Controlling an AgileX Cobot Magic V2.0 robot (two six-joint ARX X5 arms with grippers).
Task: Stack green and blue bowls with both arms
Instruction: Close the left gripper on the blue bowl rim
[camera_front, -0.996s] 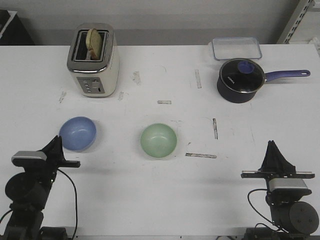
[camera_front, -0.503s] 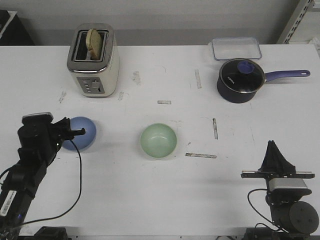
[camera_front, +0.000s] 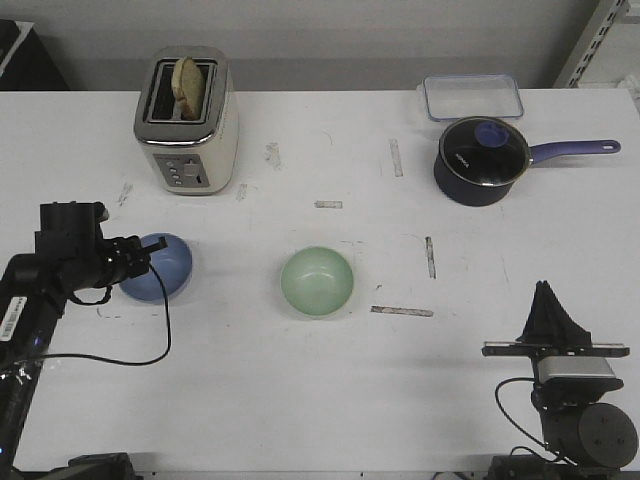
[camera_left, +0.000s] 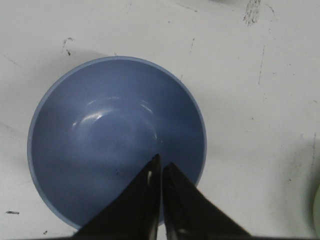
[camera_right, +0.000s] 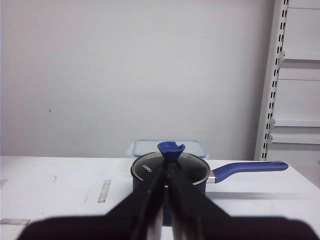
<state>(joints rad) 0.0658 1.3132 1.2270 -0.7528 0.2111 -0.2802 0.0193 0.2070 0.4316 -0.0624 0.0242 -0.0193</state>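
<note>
While the right gripper sits parked and pinched together at the near table edge, the left gripper, fingers pressed together and empty, hangs over the blue bowl, tips above its inner wall. Both bowls stand mouth-up; being round, they have no long axis. The green bowl sits well off to that gripper's right. Since half a second ago, the left arm has swung farther over the blue bowl.
</note>
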